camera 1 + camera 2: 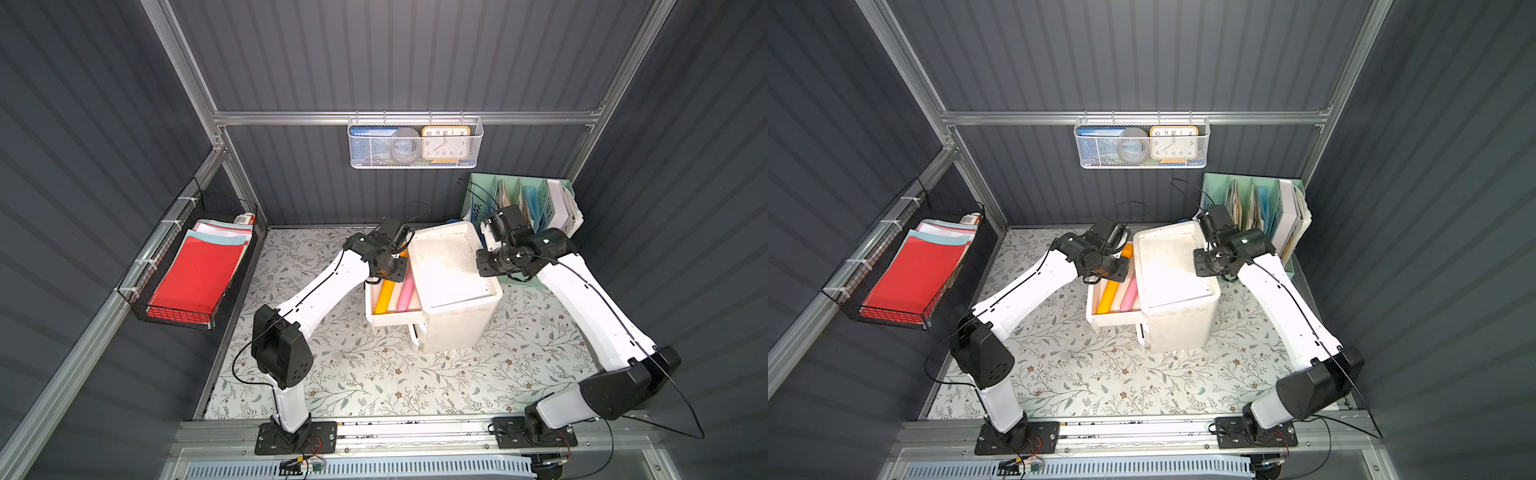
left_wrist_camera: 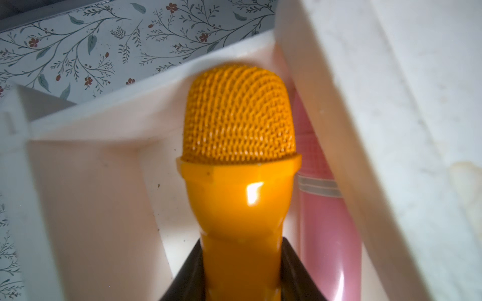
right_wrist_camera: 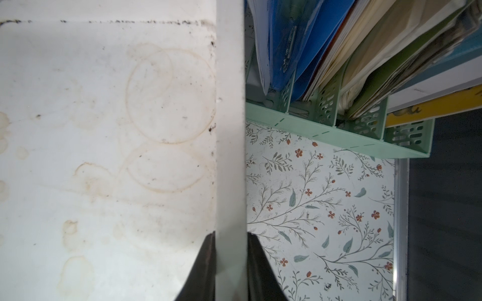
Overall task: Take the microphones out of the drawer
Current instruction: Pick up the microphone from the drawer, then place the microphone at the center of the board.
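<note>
The orange microphone (image 2: 240, 156) has a mesh head and lies lengthwise in the open top drawer (image 1: 390, 318) of the white cabinet (image 1: 453, 266). Its handle (image 1: 384, 297) also shows in both top views. My left gripper (image 2: 241, 250) reaches down into the drawer and is shut on the microphone's neck, with a black finger on each side. The mesh head points at the drawer's far wall. My right gripper (image 3: 230, 242) is shut on the raised rim of the cabinet's top, at its right edge (image 1: 484, 262).
A pink tube-shaped thing (image 2: 326, 208) lies beside the microphone, against the cabinet side. A green file rack (image 1: 523, 199) full of papers stands behind the right arm. A black wire basket of red folders (image 1: 195, 274) hangs on the left wall. A mesh basket with a clock (image 1: 415, 143) hangs at the back.
</note>
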Controlling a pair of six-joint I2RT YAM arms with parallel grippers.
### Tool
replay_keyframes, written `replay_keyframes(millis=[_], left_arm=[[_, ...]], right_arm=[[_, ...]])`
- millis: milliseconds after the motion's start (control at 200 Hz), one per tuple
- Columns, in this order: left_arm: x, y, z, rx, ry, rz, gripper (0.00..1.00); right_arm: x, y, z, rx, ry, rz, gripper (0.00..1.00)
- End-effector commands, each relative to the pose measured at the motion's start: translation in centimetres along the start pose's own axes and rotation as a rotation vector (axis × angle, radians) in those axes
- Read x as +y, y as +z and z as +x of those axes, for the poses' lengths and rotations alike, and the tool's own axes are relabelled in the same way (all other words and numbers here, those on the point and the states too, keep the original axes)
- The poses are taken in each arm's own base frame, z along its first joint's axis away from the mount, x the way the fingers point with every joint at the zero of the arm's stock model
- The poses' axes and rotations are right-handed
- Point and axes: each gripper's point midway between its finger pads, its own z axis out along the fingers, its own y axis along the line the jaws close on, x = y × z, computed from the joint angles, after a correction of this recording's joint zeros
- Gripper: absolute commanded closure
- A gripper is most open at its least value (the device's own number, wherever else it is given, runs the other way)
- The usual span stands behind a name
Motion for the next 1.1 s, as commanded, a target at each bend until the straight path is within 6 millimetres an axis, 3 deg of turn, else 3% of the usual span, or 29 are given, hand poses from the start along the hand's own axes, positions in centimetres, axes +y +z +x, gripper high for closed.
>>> replay_keyframes(millis=[0, 405, 540, 650, 860, 1095], left_arm=[[2.2, -3.8, -2.0, -0.098, -0.016, -0.075, 0.70], [3.0, -11.4, -6.8, -0.389, -0.053, -0.068, 0.70], [4.3, -14.0, -7.8, -0.466, -0.066, -0.086, 0.70], [6.5, -15.4, -8.2, -0.505, -0.095, -0.111, 0.70], [12.4, -15.2, -7.1, -0.489, -0.177, -0.186, 0.70], [17.2, -12.0, -4.6, -0.425, -0.244, -0.260, 0.70]], right_arm=[[-1.1, 0.7, 0.3, 0.017, 0.022, 0.046, 0.88], [-0.9, 1.0, 0.2, 0.027, 0.023, 0.044, 0.89], [-0.9, 1.1, 0.3, 0.032, 0.020, 0.041, 0.89], [-0.9, 1.2, 0.4, 0.036, 0.016, 0.043, 0.89], [-0.9, 1.3, 0.5, 0.040, 0.013, 0.044, 0.89], [-0.7, 1.6, 0.8, 0.056, 0.006, 0.035, 0.89]])
